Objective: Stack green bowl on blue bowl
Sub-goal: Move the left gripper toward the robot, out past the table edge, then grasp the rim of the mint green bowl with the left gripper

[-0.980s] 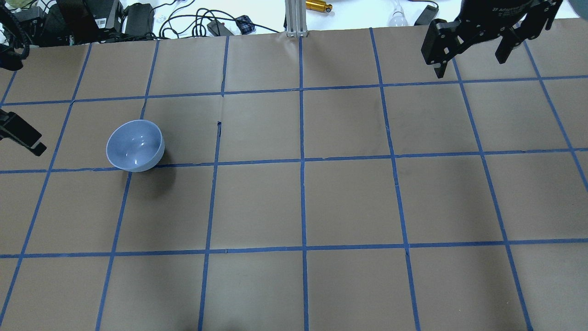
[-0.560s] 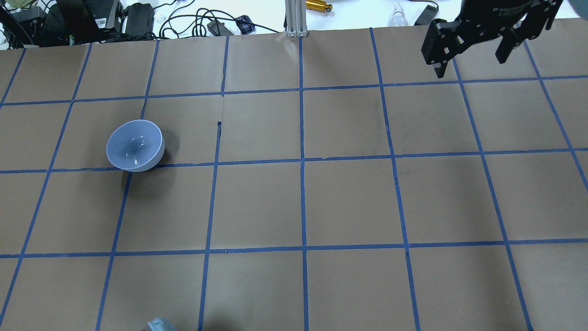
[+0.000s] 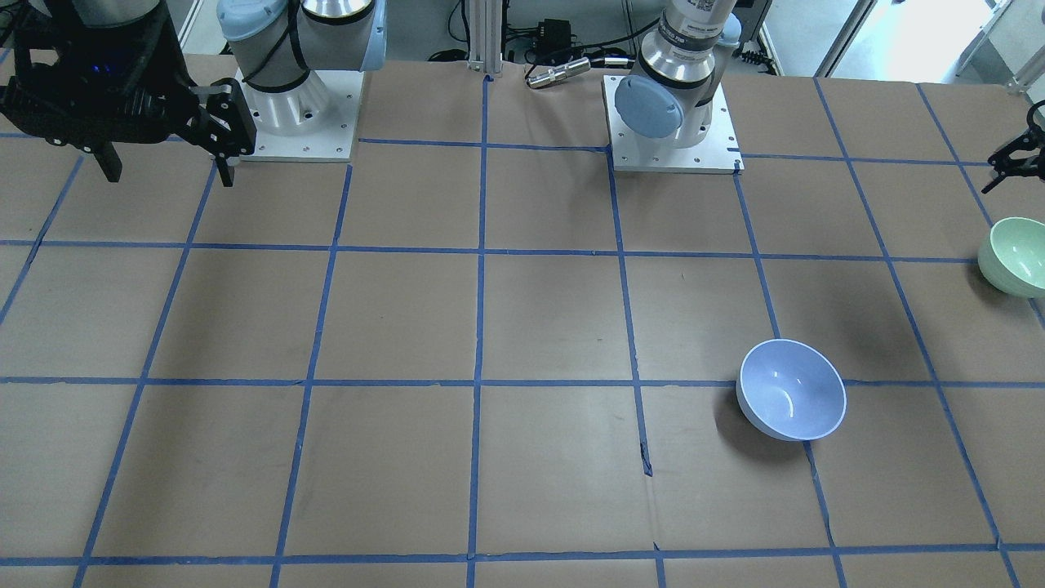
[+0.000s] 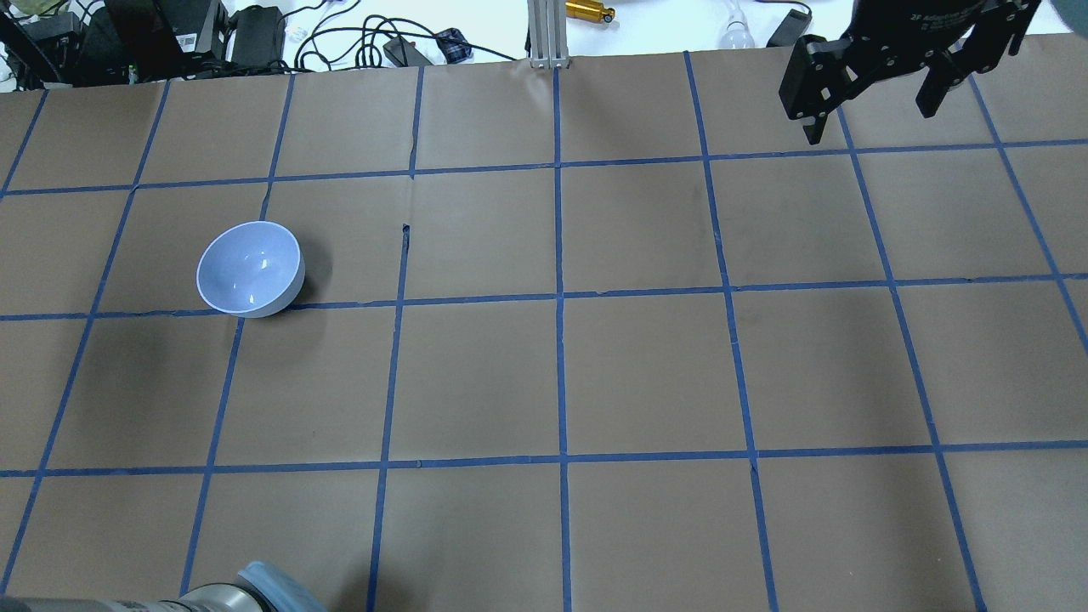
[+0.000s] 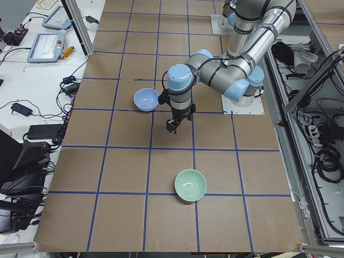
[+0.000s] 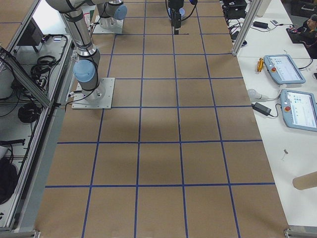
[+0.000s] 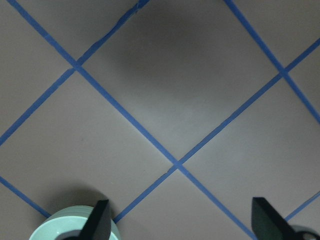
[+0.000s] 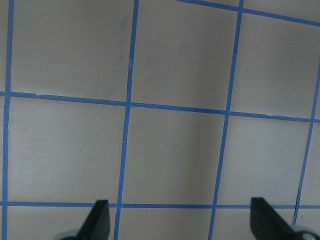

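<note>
The blue bowl point(image 4: 250, 269) and green bowl point(image 5: 190, 185) stand upright, well apart on the taped surface point(image 4: 646, 365), the left end effector point(image 7: 182, 220) hanging wide between them, the right end effector point(image 4: 871, 119) also wide, far aside.

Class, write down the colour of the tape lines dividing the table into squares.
Blue tape lines on a brown covering, clearest in the overhead exterior view.

Brown table point(image 3: 392, 318) with a blue tape grid point(image 3: 478, 381); on it, blue bowl point(image 3: 791, 390) and green bowl point(image 3: 1015, 256), upright, well apart.
</note>
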Controlling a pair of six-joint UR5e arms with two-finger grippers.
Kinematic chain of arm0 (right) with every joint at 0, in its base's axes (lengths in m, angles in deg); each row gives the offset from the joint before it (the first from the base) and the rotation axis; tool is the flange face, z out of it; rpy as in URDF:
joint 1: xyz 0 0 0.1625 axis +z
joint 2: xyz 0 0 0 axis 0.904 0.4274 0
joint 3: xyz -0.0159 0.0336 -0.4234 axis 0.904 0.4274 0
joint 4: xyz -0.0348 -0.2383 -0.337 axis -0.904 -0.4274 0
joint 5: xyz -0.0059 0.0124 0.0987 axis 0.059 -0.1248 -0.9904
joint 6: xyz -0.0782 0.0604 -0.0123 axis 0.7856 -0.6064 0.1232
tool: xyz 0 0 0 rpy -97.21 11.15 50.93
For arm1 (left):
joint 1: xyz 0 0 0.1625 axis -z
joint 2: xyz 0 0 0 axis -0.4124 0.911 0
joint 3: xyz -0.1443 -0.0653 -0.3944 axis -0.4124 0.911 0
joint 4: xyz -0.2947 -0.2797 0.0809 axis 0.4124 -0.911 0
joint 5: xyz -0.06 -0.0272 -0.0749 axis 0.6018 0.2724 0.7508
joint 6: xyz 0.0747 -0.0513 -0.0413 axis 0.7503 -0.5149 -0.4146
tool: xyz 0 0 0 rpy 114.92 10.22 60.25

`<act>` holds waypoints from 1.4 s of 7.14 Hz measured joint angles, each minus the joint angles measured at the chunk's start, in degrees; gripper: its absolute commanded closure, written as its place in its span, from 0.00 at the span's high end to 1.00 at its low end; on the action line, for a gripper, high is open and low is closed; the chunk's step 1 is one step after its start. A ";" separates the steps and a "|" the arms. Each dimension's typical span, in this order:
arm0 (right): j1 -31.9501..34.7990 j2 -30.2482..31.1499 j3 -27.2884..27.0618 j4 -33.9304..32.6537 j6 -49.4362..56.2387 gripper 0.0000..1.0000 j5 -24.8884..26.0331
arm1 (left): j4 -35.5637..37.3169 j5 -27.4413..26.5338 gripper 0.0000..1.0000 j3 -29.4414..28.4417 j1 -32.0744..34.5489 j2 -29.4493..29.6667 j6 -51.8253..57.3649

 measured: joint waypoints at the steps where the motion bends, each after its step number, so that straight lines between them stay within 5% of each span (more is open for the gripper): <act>1: 0.00 0.00 0.00 0.00 0.00 1.00 0.00 | 2.62 0.22 1.00 1.10 -2.51 0.78 5.59; 6: 0.03 0.00 0.00 0.00 0.00 1.00 0.00 | 5.58 3.26 1.00 2.00 -12.19 6.46 24.91; 10: 0.03 0.00 0.00 0.00 0.00 1.00 0.00 | 15.57 4.39 1.00 1.77 -15.71 13.31 32.09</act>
